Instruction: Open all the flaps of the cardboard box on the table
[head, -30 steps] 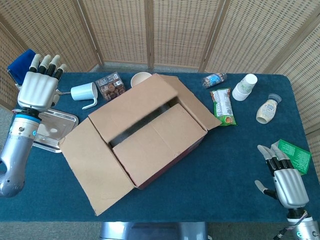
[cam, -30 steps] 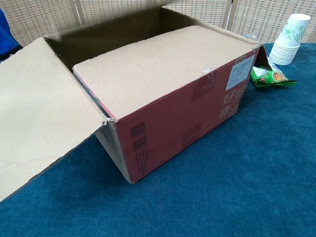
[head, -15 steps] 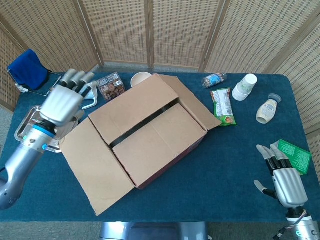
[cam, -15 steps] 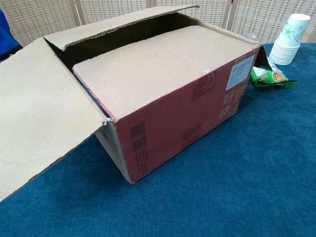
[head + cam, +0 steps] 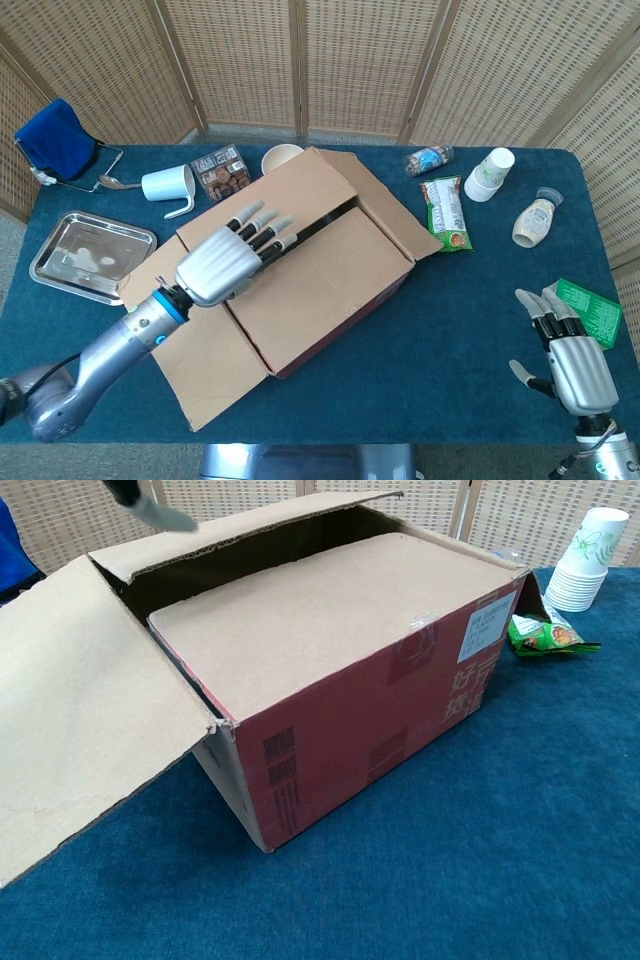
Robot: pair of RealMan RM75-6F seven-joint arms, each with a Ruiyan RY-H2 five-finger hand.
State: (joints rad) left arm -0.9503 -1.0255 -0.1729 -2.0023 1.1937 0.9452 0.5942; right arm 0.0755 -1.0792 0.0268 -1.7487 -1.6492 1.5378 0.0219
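Observation:
The cardboard box with red sides stands mid-table. Its near long flap lies flat on top. The far long flap leans low over the opening, leaving a dark slit. The left end flap and right end flap are folded outward. My left hand hovers over the box's left part, fingers spread toward the slit and holding nothing. In the chest view only its blurred fingertips show above the far flap. My right hand hovers open over the table's near right corner.
Left of the box lie a metal tray, a white mug and a blue bag. Behind it are a snack box and a bowl. To the right: paper cups, green packets, a bottle.
My left hand swung from beside the tray rightward to above the box. The far long flap dropped from raised to leaning low over the opening. My right hand stayed put.

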